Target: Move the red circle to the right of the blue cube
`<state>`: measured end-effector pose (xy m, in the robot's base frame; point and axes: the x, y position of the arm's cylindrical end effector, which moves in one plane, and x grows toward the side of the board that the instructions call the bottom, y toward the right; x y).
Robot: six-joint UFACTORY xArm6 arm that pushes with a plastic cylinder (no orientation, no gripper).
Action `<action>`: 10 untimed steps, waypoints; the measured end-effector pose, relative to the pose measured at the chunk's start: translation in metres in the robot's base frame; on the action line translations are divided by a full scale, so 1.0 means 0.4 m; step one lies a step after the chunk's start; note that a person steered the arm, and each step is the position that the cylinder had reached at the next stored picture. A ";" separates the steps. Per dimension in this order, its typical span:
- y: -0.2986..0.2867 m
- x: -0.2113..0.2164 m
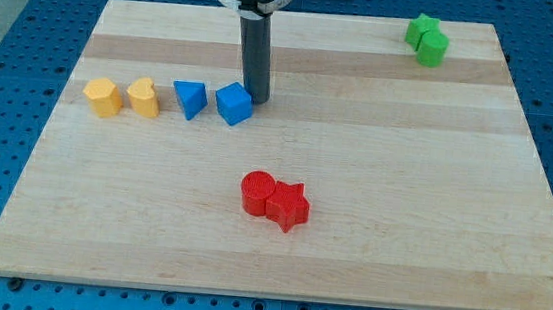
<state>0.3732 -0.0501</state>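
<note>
My tip [258, 99] is standing on the worktop [434, 189] just beside the blue cube [233, 103], at its upper right edge and close enough that I cannot tell whether the two are touching. There are no fingers on this rod, so nothing is opening, closing or clamping here. From my tip the red circle [257, 192] is lying well apart toward the view's bottom, almost straight below and barely to the view's right, pressing against the red star [289, 205] on its right side. The circle needs to travel up toward the spot my tip is occupying, so I judge the tip should be going around and below the circle before pushing upward, avoiding the star. The rod is hanging upright from the arm at the view's top.
</note>
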 end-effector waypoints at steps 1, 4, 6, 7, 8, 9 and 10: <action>-0.017 0.000; 0.042 0.169; -0.256 0.300; -0.216 0.408; -0.064 0.430; 0.093 0.397; 0.146 0.286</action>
<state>0.4876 0.0082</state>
